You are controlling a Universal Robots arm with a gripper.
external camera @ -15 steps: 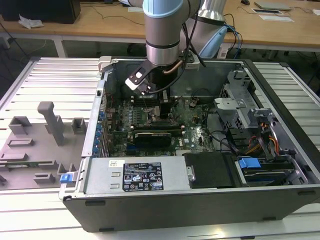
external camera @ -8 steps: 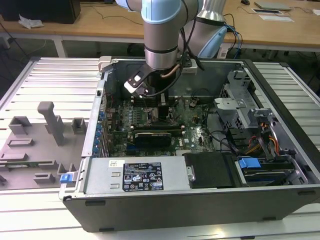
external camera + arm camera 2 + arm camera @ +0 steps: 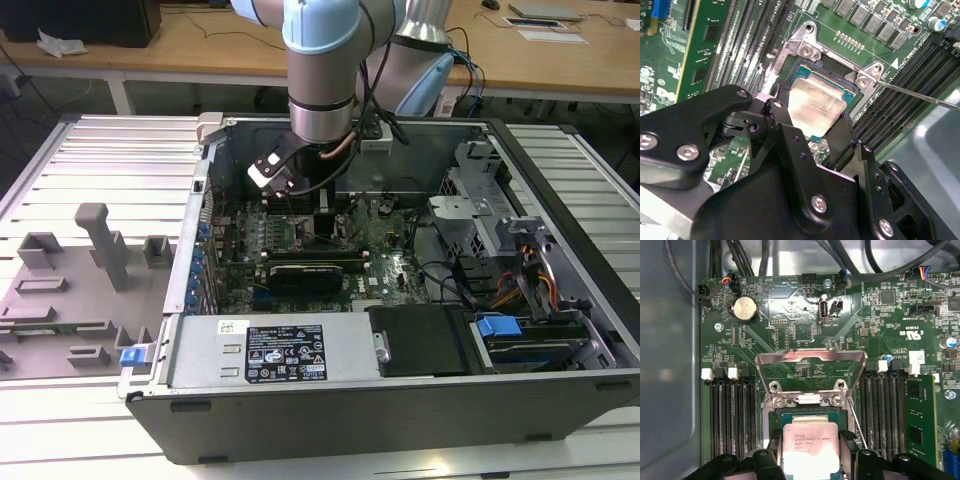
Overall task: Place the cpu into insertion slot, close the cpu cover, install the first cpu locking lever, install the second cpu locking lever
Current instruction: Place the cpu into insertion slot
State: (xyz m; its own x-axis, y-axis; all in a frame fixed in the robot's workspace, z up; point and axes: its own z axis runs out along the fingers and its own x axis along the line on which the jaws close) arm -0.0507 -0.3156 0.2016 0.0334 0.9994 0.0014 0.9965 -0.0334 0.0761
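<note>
The cpu (image 3: 815, 102), a flat square chip with a silver face, sits low over the insertion slot (image 3: 790, 67), its green edge inside the black socket. My gripper (image 3: 812, 117) is shut on the cpu, one black finger (image 3: 780, 112) against each of two opposite sides. In the first wrist view the cpu (image 3: 810, 445) shows between the fingers (image 3: 771, 447), and the cpu cover (image 3: 810, 357) stands raised open behind the socket. A thin locking lever (image 3: 920, 95) sticks out sideways, unlatched. In the exterior view the gripper (image 3: 322, 205) reaches down into the computer case over the motherboard (image 3: 390, 250).
Black memory slots (image 3: 732, 425) flank the socket, with a green memory stick (image 3: 920, 425) fitted on one side. A coin battery (image 3: 746, 307) and cable bundles (image 3: 875, 265) lie beyond the cover. The case walls (image 3: 560, 200) and the drive bay (image 3: 530, 330) surround the board.
</note>
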